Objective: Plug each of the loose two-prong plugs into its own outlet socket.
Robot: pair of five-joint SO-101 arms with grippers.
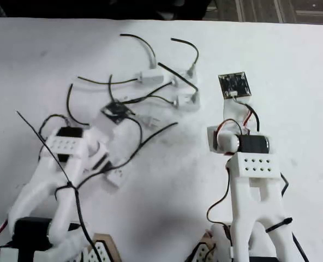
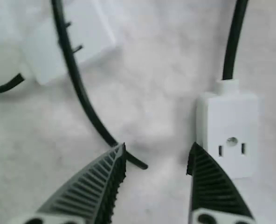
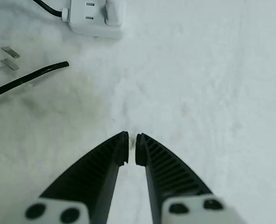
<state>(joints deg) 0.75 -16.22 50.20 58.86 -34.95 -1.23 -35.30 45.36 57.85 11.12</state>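
My left gripper [image 2: 156, 156] is open just above the white cloth. A white outlet socket [image 2: 229, 135] on a black cord lies right beside one of its fingers, outside the gap. A black cord end [image 2: 138, 163] pokes in between the fingers. Another white outlet socket [image 2: 68, 39] lies farther off. In the high view this gripper [image 1: 102, 160] sits near that outlet socket [image 1: 115, 176]. My right gripper [image 3: 130, 150] is shut on nothing over bare cloth. Ahead of it lie a loose plug [image 3: 3, 56] and an outlet block [image 3: 93, 16] with something plugged in.
Several white outlets and plugs [image 1: 186, 101] with tangled black cords [image 1: 145, 95] lie at the table's middle back. The right arm [image 1: 251, 164] stands at the right, with open cloth around it.
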